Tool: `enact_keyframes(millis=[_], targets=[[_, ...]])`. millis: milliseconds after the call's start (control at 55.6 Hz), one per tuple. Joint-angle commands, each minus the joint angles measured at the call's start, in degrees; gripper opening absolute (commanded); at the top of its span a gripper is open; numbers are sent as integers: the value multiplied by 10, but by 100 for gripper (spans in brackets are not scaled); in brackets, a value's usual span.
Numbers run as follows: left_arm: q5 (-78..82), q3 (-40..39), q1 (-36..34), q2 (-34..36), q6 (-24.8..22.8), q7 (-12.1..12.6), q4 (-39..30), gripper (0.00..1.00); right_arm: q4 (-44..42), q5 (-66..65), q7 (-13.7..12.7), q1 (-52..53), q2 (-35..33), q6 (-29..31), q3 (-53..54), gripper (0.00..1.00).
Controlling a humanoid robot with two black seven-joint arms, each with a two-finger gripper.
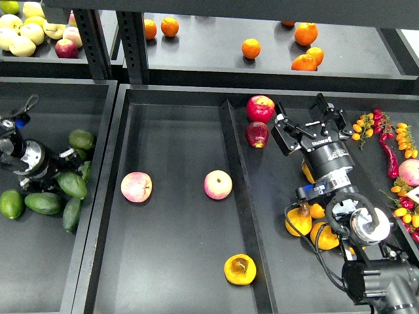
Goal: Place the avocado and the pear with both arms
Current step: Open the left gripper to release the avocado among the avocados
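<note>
The right hand [313,123] hangs with its two fingers spread wide and holding nothing, above the right-hand compartment of the dark tray [177,288], near two red apples [259,118] that lie by the divider at the far edge. Beneath the right forearm, around the middle of that compartment, sits a cluster of yellow-orange pears [308,222], partly hidden by the arm. One more pear [239,269] already lies in the middle compartment close to its near edge, brown spot showing, with two pink-yellow apples [177,186] further up the same compartment. The left hand [71,163] is low in the left bin, pressed among a pile of dark green avocados; its fingers appear to be closing around one avocado [72,185], but they are too dark and buried to tell whether they grip it or merely touch it. Other avocados lie just beside it toward the bin's near left side. My judgement is that the pear half is done, or the right arm is between picks, while the avocado pick is in hand. The next move calls for a firm hold on the glossy avocado, then a lift clear of the bin wall before carrying it across to the middle compartment.
</note>
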Motion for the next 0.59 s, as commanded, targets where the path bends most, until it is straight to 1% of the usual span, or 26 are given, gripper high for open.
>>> enact_keyframes(millis=[0, 108, 198, 432, 468, 576], targets=[[19, -4, 18, -7, 0, 0, 5, 41, 1, 0, 0, -1, 0, 2, -2, 100], [20, -4, 23, -9, 0, 0, 6, 42, 1, 0, 0, -2, 0, 2, -2, 100], [20, -4, 23, -16, 0, 0, 12, 46, 1, -1, 0, -3, 0, 2, -2, 100], [41, -4, 23, -25, 0, 0, 21, 57, 1, -1, 0, -5, 0, 4, -4, 100], [41, -3, 23, -25, 0, 0, 21, 61, 1, -1, 0, -5, 0, 4, -4, 100], [46, -1, 24, -26, 0, 0, 21, 67, 1, -1, 0, -8, 0, 5, -4, 100]])
